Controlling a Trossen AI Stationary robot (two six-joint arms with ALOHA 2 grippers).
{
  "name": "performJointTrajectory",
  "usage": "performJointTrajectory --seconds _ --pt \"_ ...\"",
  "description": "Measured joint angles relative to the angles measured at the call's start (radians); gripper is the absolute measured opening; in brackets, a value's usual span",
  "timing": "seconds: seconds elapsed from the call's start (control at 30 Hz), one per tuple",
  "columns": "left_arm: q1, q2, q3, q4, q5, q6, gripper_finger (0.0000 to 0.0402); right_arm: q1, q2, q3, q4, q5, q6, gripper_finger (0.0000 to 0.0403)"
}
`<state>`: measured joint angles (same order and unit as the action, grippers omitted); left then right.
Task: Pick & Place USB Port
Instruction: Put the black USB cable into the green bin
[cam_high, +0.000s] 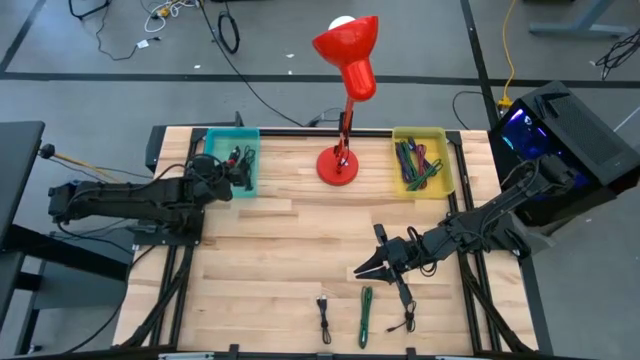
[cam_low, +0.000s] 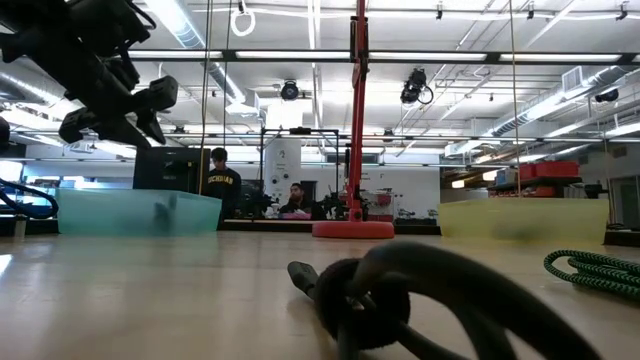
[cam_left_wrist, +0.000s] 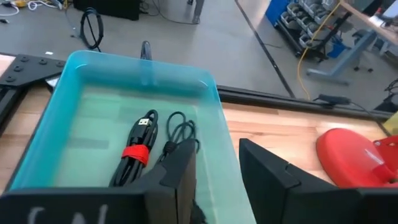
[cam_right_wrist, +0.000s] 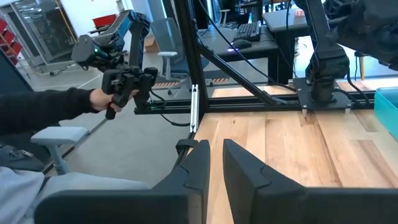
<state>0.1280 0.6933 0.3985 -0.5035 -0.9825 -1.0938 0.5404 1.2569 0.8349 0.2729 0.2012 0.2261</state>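
Observation:
A black USB cable, bundled with a red tie, lies on the floor of the blue bin at the table's far left. A thinner black cable lies beside it; one finger hides its near end. My left gripper hovers open over the bin's near right part, with nothing between its fingers. My right gripper hangs above the table's near middle, its fingers a narrow gap apart and holding nothing. Below it, near the front edge, lie a black cable, a green cable and another black cable.
A red desk lamp stands at the far middle, its shade overhanging the far edge. A yellow bin with green cables sits at the far right. A person's hand holds a controller beyond the table's near edge.

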Motion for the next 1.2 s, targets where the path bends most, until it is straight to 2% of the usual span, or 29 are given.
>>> performJointTrajectory --seconds 0.1,0.2,0.27,0.37,0.43,0.5,0.6,0.73,0.87,1.0,1.2 --pt "-0.001 0.0 0.0 0.058 0.026 -0.009 0.0129 0.0 0.0 0.0 0.0 0.0 0.0 0.0048" --pt "-0.001 0.0 0.0 0.173 0.127 0.091 0.0126 0.0 0.0 0.0 -0.002 0.0 0.0 0.0048" --pt "-0.001 0.0 0.0 0.272 0.244 0.184 0.0124 0.0 0.0 0.0 -0.006 0.0 0.0 0.0048" --pt "-0.013 0.0 0.0 0.39 0.509 0.293 0.0122 0.0 0.0 0.0 -0.006 0.0 0.0 0.0048" --pt "-0.042 0.0 0.001 0.42 0.678 0.322 0.0121 0.0 0.0 0.0 -0.006 -0.003 0.0 0.0048" --pt "-0.103 0.001 0.001 0.426 0.773 0.31 0.0121 0.0 0.0 0.0 -0.006 -0.011 0.0 0.0048" --pt "-0.257 0.043 0.002 0.469 0.761 0.275 0.0121 0.0 0.0 0.0 -0.006 -0.01 0.0 0.0048" --pt "-0.481 0.165 0.001 0.606 0.605 0.256 0.0121 0.0 0.0 0.0 -0.006 -0.01 0.018 0.0048" --pt "-0.656 0.333 0.016 0.762 0.488 0.274 0.0121 0.0 0.0 0.0 -0.006 -0.01 0.051 0.0048" --pt "-0.765 0.527 0.119 0.773 0.417 0.344 0.0121 0.0 0.0 0.0 -0.005 -0.007 0.05 0.0048" --pt "-0.819 0.802 0.353 0.755 0.477 0.598 0.0121 0.0 0.0 0.0 -0.005 0.027 0.049 0.0048"
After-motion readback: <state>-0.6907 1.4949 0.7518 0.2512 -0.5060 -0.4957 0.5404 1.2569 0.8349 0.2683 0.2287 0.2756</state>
